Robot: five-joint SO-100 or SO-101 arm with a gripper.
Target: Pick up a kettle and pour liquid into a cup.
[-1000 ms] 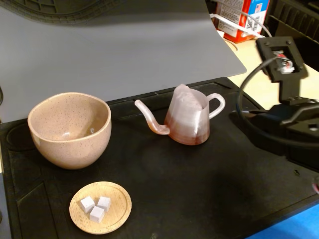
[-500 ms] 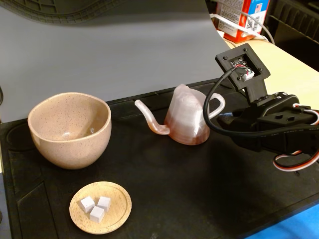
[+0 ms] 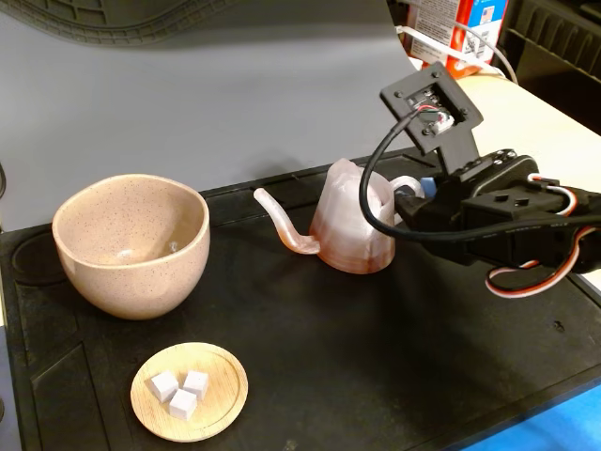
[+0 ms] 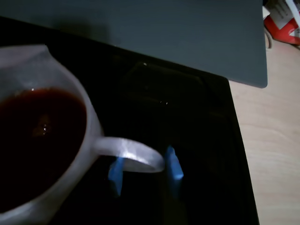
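End effector point(image 4: 144, 173) released, blue pads either side of the kettle point(image 3: 352, 225) loop handle, not yet clenched. Kettle sits frame centre in the fixed view; handle points right toward the arm, spout left toward the cup point(image 3: 131, 244).

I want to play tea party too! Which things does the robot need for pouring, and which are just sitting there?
Needed: kettle, the liquid inside it, cup, gripper.
Just sitting there: wooden dish with white cubes, red carton.
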